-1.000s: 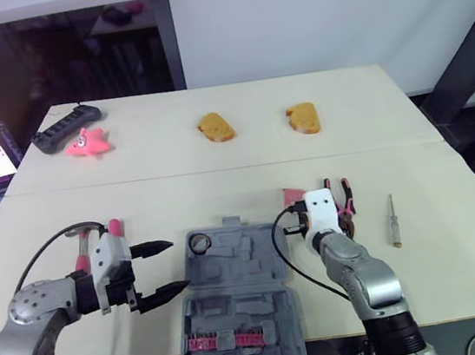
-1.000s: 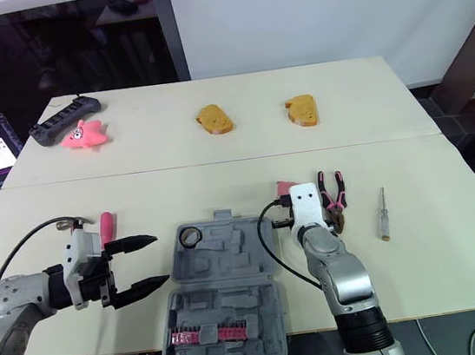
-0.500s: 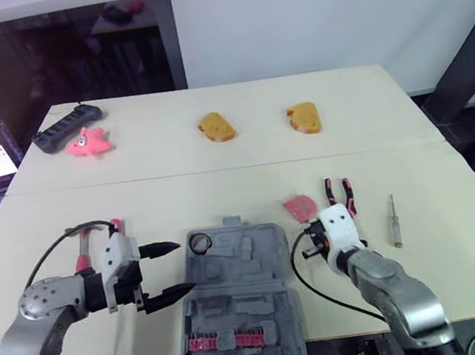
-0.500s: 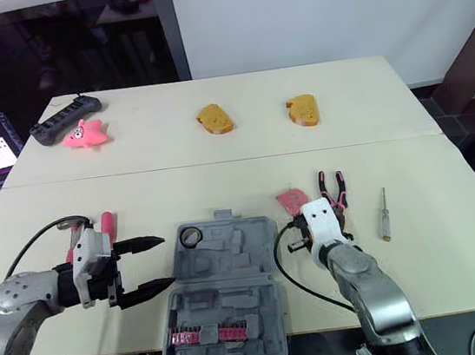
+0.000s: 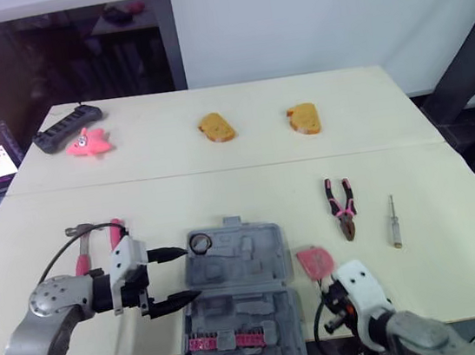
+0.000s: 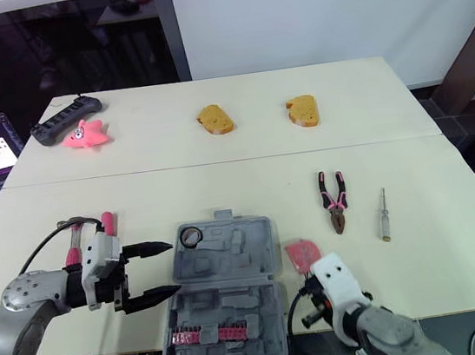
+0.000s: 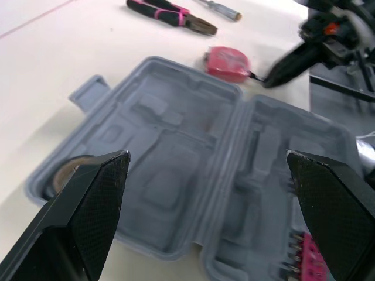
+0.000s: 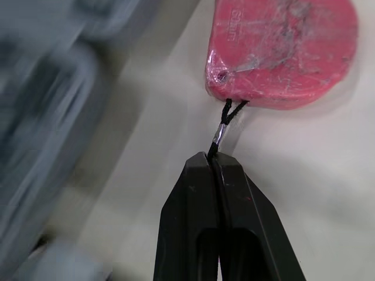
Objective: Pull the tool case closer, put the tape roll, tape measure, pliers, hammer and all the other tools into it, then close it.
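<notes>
Tool case (image 5: 240, 293) lies open at the near table edge, centre, hinge running left-right, both grey halves facing up. Tape roll (image 5: 200, 244) sits in the far-left pocket of the far half, and a strip of pink bits (image 5: 227, 341) is in the near half. The other moulded pockets look bare. Left gripper (image 5: 192, 273) is spread wide at the case's left edge, one finger near the tape roll corner and the other near the hinge line. Can't tell if either tip touches the plastic. Right gripper (image 8: 215, 159) is clamped tight on the thin black cord (image 8: 226, 117) of the pink tape measure (image 5: 315, 263). The tape measure lies flat on the table just beside the case's right side, not in it. Pliers (image 5: 341, 207), pink and black handles, are on the table right of the case and beyond the tape measure, jaws pointing to the near edge. Screwdriver (image 5: 393, 221) lies further right, roughly parallel to the pliers and apart from them. Hammer (image 5: 84, 246) with pink grip is on the table left of the case, behind the left arm. Far side of the table (image 5: 246, 176) has two bread slices (image 5: 215, 128) (image 5: 303, 119), a pink toy (image 5: 86, 143) and a black power strip (image 5: 65, 127) touching it
</notes>
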`<state>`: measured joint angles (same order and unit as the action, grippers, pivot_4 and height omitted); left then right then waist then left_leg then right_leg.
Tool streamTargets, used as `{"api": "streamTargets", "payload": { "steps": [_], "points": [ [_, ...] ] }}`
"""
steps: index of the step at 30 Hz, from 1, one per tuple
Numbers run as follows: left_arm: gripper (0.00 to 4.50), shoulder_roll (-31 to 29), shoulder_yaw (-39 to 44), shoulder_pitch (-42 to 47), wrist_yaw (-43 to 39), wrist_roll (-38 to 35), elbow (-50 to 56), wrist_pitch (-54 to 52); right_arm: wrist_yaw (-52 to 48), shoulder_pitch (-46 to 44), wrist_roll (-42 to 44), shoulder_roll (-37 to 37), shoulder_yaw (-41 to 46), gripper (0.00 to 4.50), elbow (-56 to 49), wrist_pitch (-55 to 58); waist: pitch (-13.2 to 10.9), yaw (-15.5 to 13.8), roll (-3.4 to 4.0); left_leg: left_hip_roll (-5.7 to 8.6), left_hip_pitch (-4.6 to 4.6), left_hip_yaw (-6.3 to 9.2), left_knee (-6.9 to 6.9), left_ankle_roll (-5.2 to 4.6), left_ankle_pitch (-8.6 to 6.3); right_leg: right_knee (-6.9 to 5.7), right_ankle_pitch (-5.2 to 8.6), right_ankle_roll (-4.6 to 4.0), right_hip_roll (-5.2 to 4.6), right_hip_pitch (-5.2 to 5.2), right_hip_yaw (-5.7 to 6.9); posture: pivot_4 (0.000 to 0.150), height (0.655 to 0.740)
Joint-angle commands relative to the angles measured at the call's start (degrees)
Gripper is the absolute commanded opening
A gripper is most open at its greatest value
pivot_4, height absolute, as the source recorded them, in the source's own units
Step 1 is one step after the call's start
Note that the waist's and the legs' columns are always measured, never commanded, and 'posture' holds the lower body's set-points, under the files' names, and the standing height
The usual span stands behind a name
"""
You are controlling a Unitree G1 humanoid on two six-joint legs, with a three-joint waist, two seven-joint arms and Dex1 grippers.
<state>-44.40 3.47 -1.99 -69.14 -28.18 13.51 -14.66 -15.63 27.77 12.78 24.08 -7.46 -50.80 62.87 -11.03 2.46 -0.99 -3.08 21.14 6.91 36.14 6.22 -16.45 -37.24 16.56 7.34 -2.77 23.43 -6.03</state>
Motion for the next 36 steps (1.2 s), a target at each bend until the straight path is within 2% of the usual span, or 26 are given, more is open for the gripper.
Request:
{"api": "streamTargets", "payload": {
  "steps": [1,14,17,20,24,28,29,32,36],
  "points": [
    [4.5,-0.6,0.2,0.2,-1.2,-0.3,0.2,0.8,-0.4,2.9,2.5,-0.4,-0.6,0.05,-1.3,3.7,0.0,0.0,-0.03,0.0,0.0,0.0,0.0,0.0,0.0,0.0,0.0,0.0,0.0,0.0,0.0,0.15,0.74],
    [4.5,-0.3,-0.7,1.4,-2.5,0.8,-1.0,1.4,0.1,5.1,5.1,0.4,0.7,0.05,-2.9,6.2,0.1,-0.1,-0.14,0.0,0.01,0.0,0.01,0.0,0.0,0.05,0.01,-0.02,0.0,-0.01,0.0,0.15,0.74],
    [4.5,-0.3,-0.7,1.6,-2.6,0.8,-1.3,1.5,0.1,5.0,5.2,0.5,1.2,0.93,-3.2,6.1,0.1,-0.1,-0.16,0.0,0.01,0.0,0.0,0.0,0.0,0.05,0.01,-0.02,0.0,-0.01,0.0,0.15,0.74],
    [4.5,-0.3,-0.6,1.9,-2.7,0.9,-1.5,1.5,-2.1,5.0,6.8,2.4,5.0,2.39,-5.5,6.5,0.1,-0.1,-0.16,0.0,0.02,0.0,0.02,0.0,0.0,0.06,0.01,-0.02,-0.01,-0.02,0.0,0.15,0.74],
    [4.5,-0.3,-0.4,2.4,-2.7,1.0,-2.0,1.3,-8.8,2.6,12.3,9.1,12.6,4.4,-9.2,6.7,0.1,-0.1,-0.16,0.02,0.1,0.0,0.1,0.0,0.0,0.1,0.01,-0.02,-0.04,-0.03,-0.01,0.15,0.74],
    [4.5,-0.2,-0.1,2.7,-2.3,0.9,-1.9,1.0,-15.4,-1.6,16.5,18.0,18.4,4.46,-9.2,4.5,0.1,0.0,-0.13,0.01,0.04,0.01,0.04,0.0,0.0,0.06,0.0,0.0,0.01,-0.02,0.0,0.15,0.74],
    [4.5,-0.2,-0.1,2.5,-2.1,0.9,-1.7,0.9,-20.2,-5.6,16.1,22.7,18.4,4.46,-7.9,0.1,0.1,0.1,-0.12,0.0,0.03,0.01,0.06,0.0,0.0,0.06,-0.01,0.01,0.01,-0.02,0.0,0.15,0.74],
    [4.5,-0.1,0.0,2.0,-1.8,0.7,-1.1,0.8,-33.9,-17.3,10.1,34.7,10.9,4.46,0.4,-17.7,0.1,0.5,-0.1,0.01,0.02,-0.1,0.16,0.0,0.0,0.12,-0.04,-0.03,-0.01,-0.07,-0.11,0.15,0.74],
    [4.5,-0.8,0.4,1.1,-2.6,0.0,0.6,0.6,-45.4,-27.3,-1.3,39.5,-2.4,4.46,14.8,-39.8,0.1,-0.3,-0.12,-0.01,0.0,-0.08,0.02,-0.01,-0.01,0.12,0.02,0.14,-0.02,-0.08,-0.01,0.15,0.74]
  ]
}}
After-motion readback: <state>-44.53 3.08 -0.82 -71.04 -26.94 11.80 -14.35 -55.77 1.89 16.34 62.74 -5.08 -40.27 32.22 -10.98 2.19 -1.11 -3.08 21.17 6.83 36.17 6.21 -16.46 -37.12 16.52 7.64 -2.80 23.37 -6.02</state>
